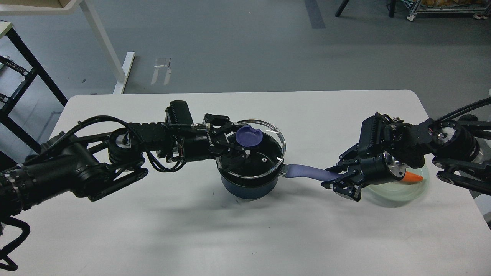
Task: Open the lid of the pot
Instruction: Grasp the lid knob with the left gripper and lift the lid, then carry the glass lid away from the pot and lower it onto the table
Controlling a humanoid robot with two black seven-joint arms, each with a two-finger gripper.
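Head view of a white tabletop [153,230] with both arms reaching inward. The pot [249,188], a small dark blue saucepan, stands near the middle of the tabletop, its long lavender-blue handle [307,171] pointing toward the robot's right. The lid [264,161], clear glass with a steel rim, sits over the pot's mouth but appears tilted, its far rim raised higher than the near one; a small vent hole shows in the glass. The flat lavender-blue knob [249,136] lies toward the lid's far left.

The left tool [236,142] reaches over the left part of the lid, its fingers closed on the knob, gripping it.

The right tool [339,180] is at the free end of the handle, its fingers narrowed about the tip, apparently gripping it.

Behind and partly under the right tool lies a pale green glass plate [399,193], near the tabletop's right edge, bearing an orange carrot-like piece [414,177], largely hidden by the wrist. Grey floor [245,46] lies beyond.
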